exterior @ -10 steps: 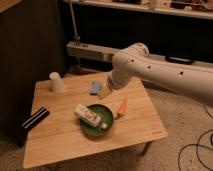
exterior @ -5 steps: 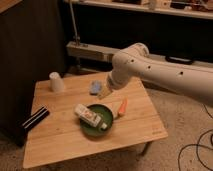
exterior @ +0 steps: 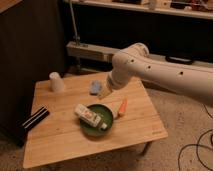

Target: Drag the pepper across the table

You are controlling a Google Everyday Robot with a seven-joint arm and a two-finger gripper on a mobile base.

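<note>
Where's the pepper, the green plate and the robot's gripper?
pepper (exterior: pixel 122 106): camera view, middle of its orange body.
green plate (exterior: pixel 94 130): camera view, bare front part.
gripper (exterior: pixel 105 93): camera view, its tip, over the table (exterior: pixel 60 145) beside the blue pad (exterior: pixel 95 87).

One wooden table (exterior: pixel 60 136) carries one orange pepper (exterior: pixel 122 106), one green plate (exterior: pixel 92 130), one white carton (exterior: pixel 88 115), one blue pad (exterior: pixel 95 87), one white cup (exterior: pixel 56 81) and one black bar (exterior: pixel 35 119). One gripper (exterior: pixel 104 93) hovers high above the table.
</note>
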